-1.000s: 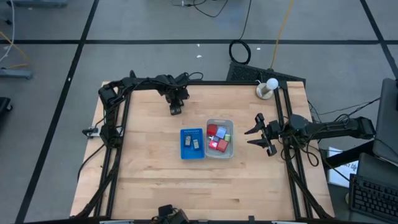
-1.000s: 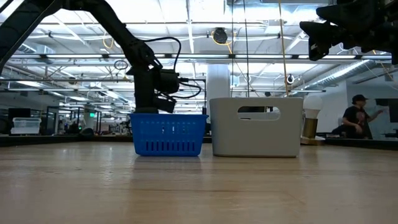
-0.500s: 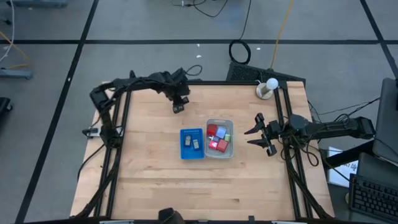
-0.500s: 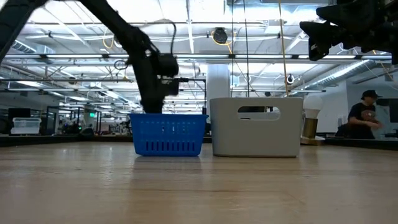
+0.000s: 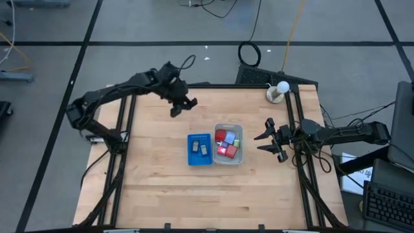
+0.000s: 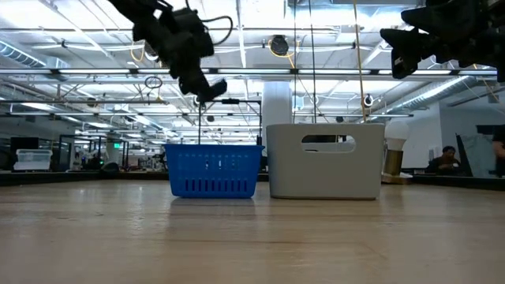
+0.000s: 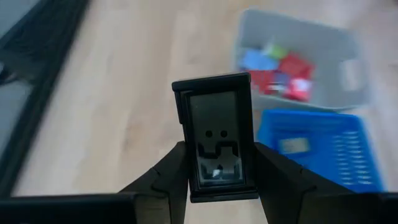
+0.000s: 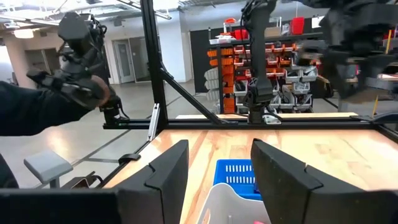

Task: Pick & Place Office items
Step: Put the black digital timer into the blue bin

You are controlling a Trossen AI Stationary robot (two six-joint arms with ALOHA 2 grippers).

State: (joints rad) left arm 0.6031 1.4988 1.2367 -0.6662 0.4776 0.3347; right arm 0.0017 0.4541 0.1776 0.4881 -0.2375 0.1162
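Clamped in the left gripper (image 7: 214, 177), a flat black rectangular item (image 7: 214, 134) hangs up and off from the blue ribbed plastic basket (image 5: 200, 149); a loose pinch could drop it short. Beside the basket, the right gripper (image 5: 270, 140) waits with fingers spread, empty.

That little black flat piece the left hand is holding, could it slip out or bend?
The black piece looks stiff, so it probably won't bend. It sits squarely between the left hand's fingers, so slipping seems unlikely. Probably light, being small.

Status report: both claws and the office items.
Left claw shut on black flat rectangle, raised over table's far side. Right claw open, empty, right of clear tray. Path clear.
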